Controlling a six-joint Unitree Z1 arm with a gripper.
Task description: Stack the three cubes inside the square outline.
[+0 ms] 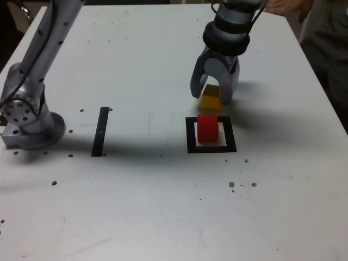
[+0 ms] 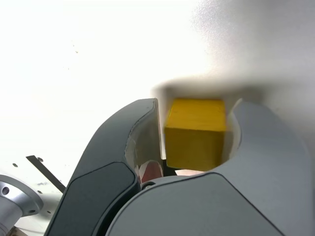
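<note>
Tool (image 1: 211, 98) stands part-open astride the yellow cube (image 1: 210, 99), one jaw to each side, with slim gaps showing in the wrist view; no firm grip can be seen. The cube looks to be down on the bench (image 1: 136, 217), just outside the outline (image 1: 191, 145). In the exterior view it lies at 12 o'clock from the red cube (image 1: 207, 129), which sits within the outline. No green cube shows in either view.

The step in hand, as I judge it, is taking hold of the yellow cube. To do it well, centre the jaws so both pads meet opposite faces together, low enough for a sound bite; if one lands first, it may shove or twist the cube. Close gently, then lift straight up until the cube's underside is well clear of the red top.

Only then carry it towards 6 o'clock in the exterior view. A low path would risk knocking the red cube, which is so near. Square the faces, lower slowly until they touch, open evenly and withdraw upward. Careful centring here should give the last cube a steady seat.
</note>
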